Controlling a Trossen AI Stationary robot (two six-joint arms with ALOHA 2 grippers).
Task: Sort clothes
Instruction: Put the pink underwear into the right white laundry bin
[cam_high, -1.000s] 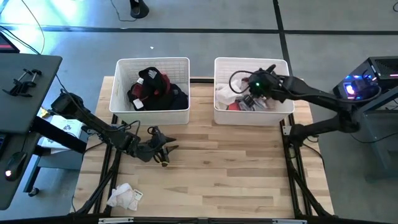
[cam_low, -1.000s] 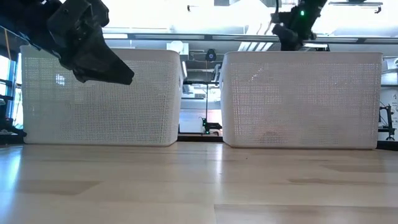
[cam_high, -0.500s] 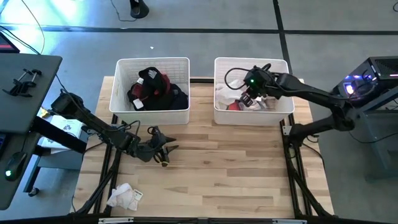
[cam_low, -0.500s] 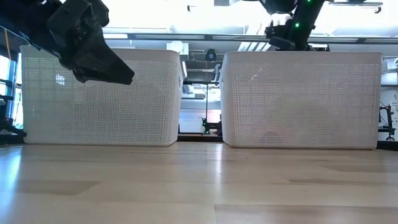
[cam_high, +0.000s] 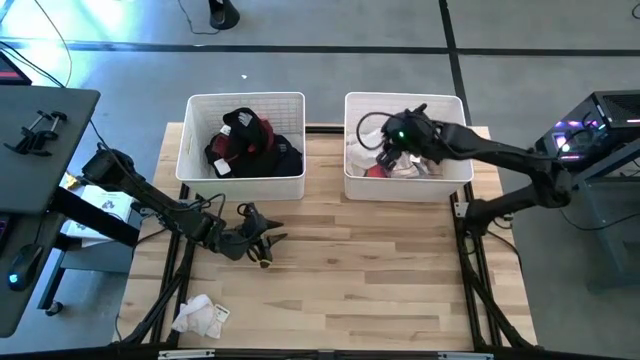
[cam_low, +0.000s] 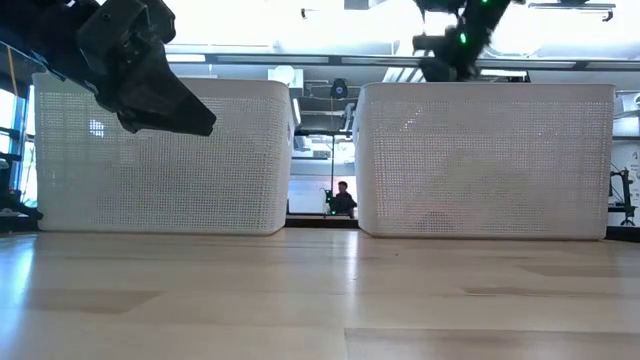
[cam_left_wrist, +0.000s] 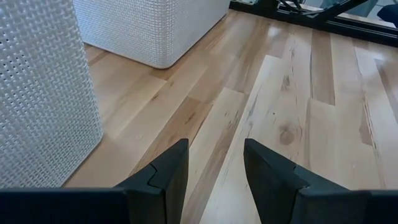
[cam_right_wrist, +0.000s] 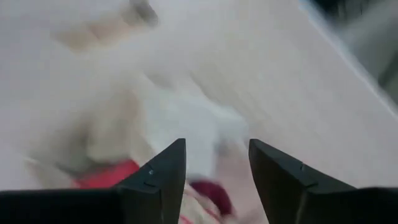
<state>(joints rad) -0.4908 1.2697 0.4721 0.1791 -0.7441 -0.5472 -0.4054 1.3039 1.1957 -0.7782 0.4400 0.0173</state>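
I see two white bins with fine mesh pattern: left bin (cam_high: 243, 180), right bin (cam_high: 404, 185). Left bin's clothes (cam_high: 250, 142): black, maroon, navy. Right bin's clothes (cam_high: 400, 165): white, cream, red patch at 7 o'clock. Table (cam_high: 350, 270): pale wood planks, visible grain. Both arms dark; green light on right arm (cam_high: 402, 128). White crumpled cloth (cam_high: 198, 315) at table's 7 o'clock corner.
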